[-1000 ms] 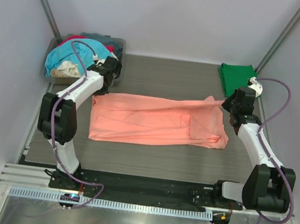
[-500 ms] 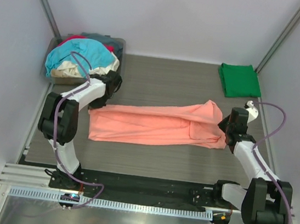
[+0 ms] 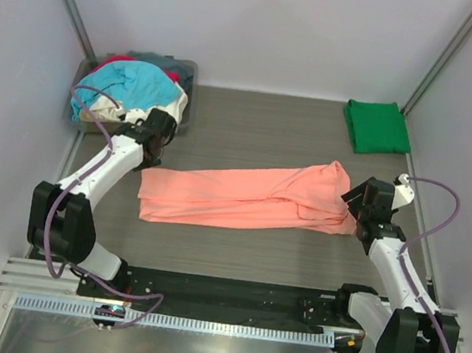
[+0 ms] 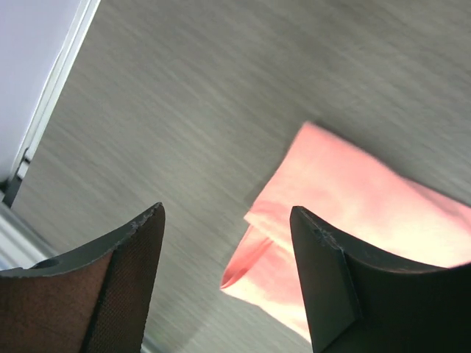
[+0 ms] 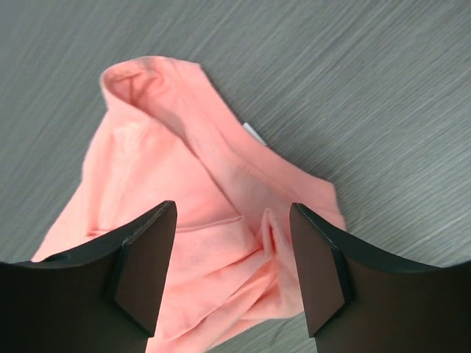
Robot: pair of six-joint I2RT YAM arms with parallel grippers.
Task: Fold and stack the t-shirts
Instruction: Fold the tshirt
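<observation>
A salmon-pink t-shirt (image 3: 246, 197) lies across the middle of the table as a long folded band. My left gripper (image 3: 150, 152) hovers open just above its left end; in the left wrist view the gripper (image 4: 227, 209) has nothing between its fingers and the shirt's corner (image 4: 346, 191) lies below. My right gripper (image 3: 355, 208) is open over the right end; the right wrist view shows the gripper (image 5: 232, 207) empty, above bunched pink cloth (image 5: 162, 169). A folded dark green t-shirt (image 3: 377, 125) lies at the back right.
A grey tub (image 3: 189, 75) stands at the back left, heaped with turquoise (image 3: 135, 83), cream (image 3: 110, 108) and red (image 3: 116, 61) shirts. Slanted frame posts rise at both back corners. A metal rail runs along the near edge (image 3: 199, 324).
Both grippers went from shut to open and let go of the pink shirt. Its far edge was drawn toward the near side, leaving a narrower band. Both arms moved nearer.
</observation>
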